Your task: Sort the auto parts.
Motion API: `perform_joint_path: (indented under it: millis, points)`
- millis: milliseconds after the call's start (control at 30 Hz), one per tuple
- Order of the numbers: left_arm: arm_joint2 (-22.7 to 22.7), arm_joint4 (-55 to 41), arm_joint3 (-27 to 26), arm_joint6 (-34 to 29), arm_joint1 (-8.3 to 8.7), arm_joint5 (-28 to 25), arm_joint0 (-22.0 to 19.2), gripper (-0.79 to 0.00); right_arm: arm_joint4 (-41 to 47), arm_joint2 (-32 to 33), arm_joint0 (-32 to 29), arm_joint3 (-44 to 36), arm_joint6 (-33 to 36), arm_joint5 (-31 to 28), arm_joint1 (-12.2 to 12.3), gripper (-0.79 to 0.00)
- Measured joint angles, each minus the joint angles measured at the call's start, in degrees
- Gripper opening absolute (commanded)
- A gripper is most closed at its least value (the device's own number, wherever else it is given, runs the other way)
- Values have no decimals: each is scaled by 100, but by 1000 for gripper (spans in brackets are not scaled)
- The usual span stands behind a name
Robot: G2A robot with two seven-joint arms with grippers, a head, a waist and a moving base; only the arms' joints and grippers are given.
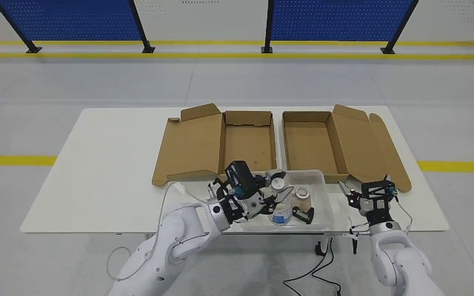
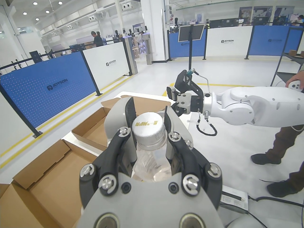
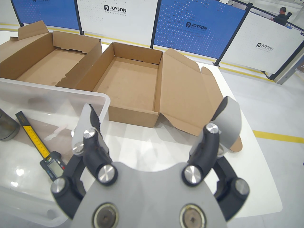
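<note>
Our left gripper (image 2: 149, 113) is closed on the plastic bottle (image 2: 148, 131), cap pointing outward, over the clear bin (image 1: 317, 177), and we judge the left cardboard box (image 1: 248, 148), just behind the bin, nearest to this arm, while the right gripper (image 3: 156, 107) stands open.

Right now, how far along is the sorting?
Nothing sorted: the left cardboard box and the right cardboard box are empty. In hand: the left gripper is shut on a clear bottle above the bin. Left: the caliper and other parts in that bin; the right gripper is open beside it.
</note>
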Motion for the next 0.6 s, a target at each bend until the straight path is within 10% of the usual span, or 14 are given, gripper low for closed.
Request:
perform_joint_path:
  millis: [600]
  points:
    - [1257, 926, 2860, 1031, -756, 2430, -2660, -785, 0, 0, 0, 0, 0, 0, 0, 0]
